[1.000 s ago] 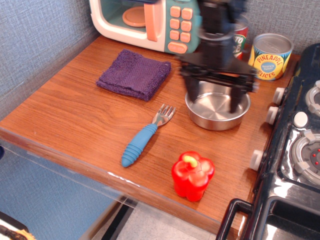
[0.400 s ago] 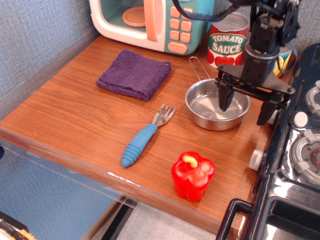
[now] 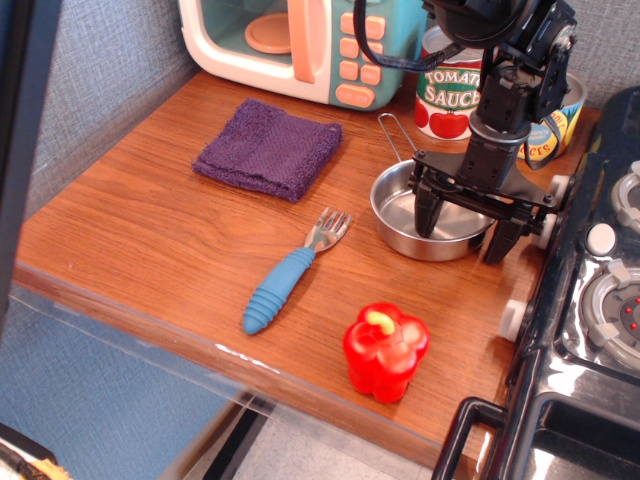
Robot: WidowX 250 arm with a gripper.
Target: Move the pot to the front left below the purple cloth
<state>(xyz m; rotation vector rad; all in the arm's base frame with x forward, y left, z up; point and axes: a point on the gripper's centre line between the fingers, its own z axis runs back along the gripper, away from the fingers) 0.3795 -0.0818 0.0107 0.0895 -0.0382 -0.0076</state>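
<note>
One pot (image 3: 432, 222) on the wooden counter (image 3: 150, 240), sitting toward the right side, just left of the toy stove (image 3: 600, 300). It's the shallow shiny steel one, and its thin wire handle (image 3: 392, 133) sticks out toward the back, pointing at the toy microwave (image 3: 300, 45).

My gripper (image 3: 462, 222) is down over the pot's right half with the fingers spread apart. One finger (image 3: 425, 205) dips inside the bowl, the other one hangs outside past the right rim, so the pot's wall sits between them. I'm not clamped on anything, and I honestly can't tell if either finger is actually touching metal.

Over to the left is the purple cloth (image 3: 268, 147), lying flat on the counter, well apart from the pot and close in front of the microwave. Between cloth and pot, a bit nearer the front, there's a fork (image 3: 290, 272) with a blue ribbed handle, tines pointing toward the back. A red toy pepper (image 3: 385, 350) stands near the front edge, in front of the pot.

Behind the pot is a tomato sauce can (image 3: 452, 88), and my arm partly hides a second can (image 3: 555, 125) to the right of it.
</note>
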